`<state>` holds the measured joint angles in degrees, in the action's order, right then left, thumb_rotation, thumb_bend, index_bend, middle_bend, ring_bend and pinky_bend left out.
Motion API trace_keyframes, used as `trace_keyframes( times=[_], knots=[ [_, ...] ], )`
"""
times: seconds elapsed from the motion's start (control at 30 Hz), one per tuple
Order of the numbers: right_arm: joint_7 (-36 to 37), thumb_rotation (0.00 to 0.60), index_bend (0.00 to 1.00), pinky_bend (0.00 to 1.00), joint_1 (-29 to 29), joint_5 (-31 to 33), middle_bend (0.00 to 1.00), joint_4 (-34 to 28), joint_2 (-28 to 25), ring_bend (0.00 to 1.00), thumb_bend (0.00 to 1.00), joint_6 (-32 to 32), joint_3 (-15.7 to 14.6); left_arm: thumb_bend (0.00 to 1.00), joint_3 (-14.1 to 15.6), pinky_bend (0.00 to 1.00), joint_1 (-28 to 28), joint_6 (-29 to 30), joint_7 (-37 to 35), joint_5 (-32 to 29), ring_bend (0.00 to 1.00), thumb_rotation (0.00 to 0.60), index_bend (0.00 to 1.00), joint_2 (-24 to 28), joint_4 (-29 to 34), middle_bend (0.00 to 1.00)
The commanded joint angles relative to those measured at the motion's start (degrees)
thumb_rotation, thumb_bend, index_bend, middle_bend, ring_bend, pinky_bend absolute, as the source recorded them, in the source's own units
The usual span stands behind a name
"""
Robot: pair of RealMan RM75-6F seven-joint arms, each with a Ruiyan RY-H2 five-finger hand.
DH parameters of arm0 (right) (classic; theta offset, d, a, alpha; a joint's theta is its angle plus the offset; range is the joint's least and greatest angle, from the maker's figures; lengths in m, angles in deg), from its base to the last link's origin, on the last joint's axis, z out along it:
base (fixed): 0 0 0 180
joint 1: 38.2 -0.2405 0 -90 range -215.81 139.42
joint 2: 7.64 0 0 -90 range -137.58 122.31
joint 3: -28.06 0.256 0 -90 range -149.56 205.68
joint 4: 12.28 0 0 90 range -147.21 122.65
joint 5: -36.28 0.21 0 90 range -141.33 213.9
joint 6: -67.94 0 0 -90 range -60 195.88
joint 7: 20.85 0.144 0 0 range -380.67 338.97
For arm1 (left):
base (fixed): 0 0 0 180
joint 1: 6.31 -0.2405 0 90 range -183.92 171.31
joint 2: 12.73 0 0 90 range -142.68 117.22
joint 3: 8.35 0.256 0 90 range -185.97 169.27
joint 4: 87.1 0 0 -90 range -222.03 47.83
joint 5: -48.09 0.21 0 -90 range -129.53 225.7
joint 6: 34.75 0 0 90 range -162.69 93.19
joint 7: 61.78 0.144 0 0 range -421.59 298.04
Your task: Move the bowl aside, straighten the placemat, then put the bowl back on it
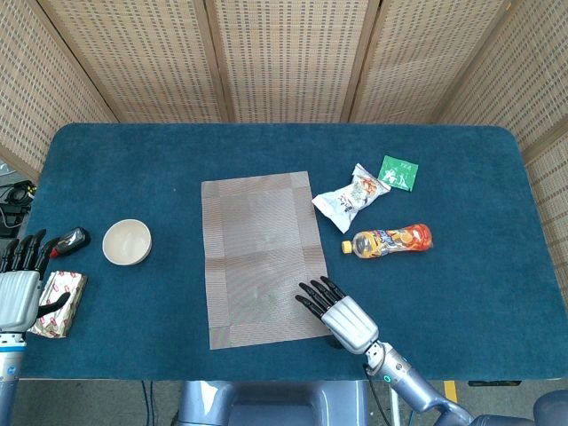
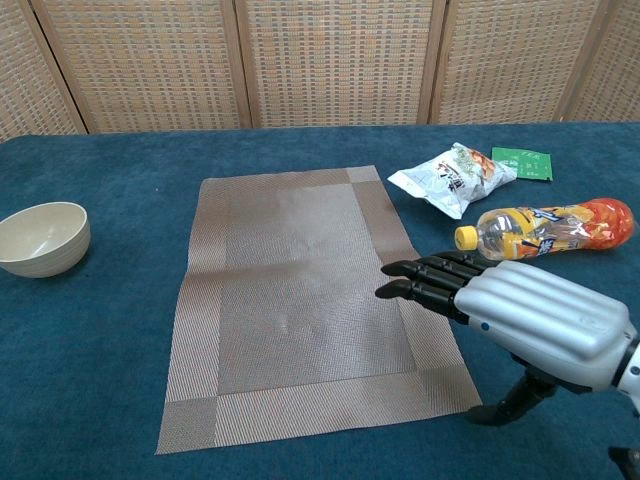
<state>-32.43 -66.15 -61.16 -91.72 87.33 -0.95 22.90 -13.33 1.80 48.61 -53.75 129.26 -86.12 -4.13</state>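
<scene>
A cream bowl sits on the blue cloth, left of the brown woven placemat, apart from it. The mat lies flat, slightly skewed, with fold creases. My right hand hovers flat and open over the mat's near right corner, its fingers stretched out above the right border and holding nothing. My left hand shows only in the head view, at the table's left near edge, fingers extended and empty, well short of the bowl.
A snack bag, a green packet and an orange drink bottle lie right of the mat. Near the left hand lie a wrapped bar and a small dark object.
</scene>
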Motion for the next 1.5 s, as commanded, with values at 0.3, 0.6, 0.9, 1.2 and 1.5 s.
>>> trace_keyframes(
  times=[0.3, 0.6, 0.9, 1.2, 1.5],
  knots=[
    [-1.95, 0.6, 0.11, 0.0, 0.1, 2.57, 0.0, -0.04, 0.45, 0.0, 0.01, 3.53, 0.29, 0.16, -0.05, 0.0, -0.01, 0.09, -0.07, -0.03, 0.0, 0.6, 0.1, 0.02, -0.04, 0.0],
    [-3.1, 0.6, 0.1, 0.0, 0.12, 4.42, 0.0, 0.23, 0.93, 0.0, 0.01, 5.69, 0.68, 0.16, -0.09, 0.0, 0.01, 0.02, 0.32, -0.24, 0.0, 0.6, 0.1, -0.15, -0.19, 0.0],
    [-2.42, 0.6, 0.11, 0.0, 0.61, 3.03, 0.0, 4.48, 4.39, 0.0, 0.15, 2.55, 1.83, 0.16, -0.21, 0.0, -0.01, 0.21, 0.38, -0.31, 0.0, 0.6, 0.1, -0.2, -0.21, 0.0],
    [2.18, 0.6, 0.14, 0.0, 0.62, 0.14, 0.0, 7.3, 5.68, 0.0, 0.39, -0.43, 1.24, 0.16, -0.25, 0.0, 0.07, -0.01, 0.14, -0.44, 0.0, 0.6, 0.1, -0.24, -0.33, 0.0],
    [4.71, 0.6, 0.16, 0.02, 0.44, -0.34, 0.0, 7.57, 5.46, 0.0, 0.53, -0.42, 0.82, 0.16, -0.23, 0.0, 0.07, -0.04, 0.11, -0.44, 0.0, 0.6, 0.1, -0.19, -0.23, 0.0]
  ],
)
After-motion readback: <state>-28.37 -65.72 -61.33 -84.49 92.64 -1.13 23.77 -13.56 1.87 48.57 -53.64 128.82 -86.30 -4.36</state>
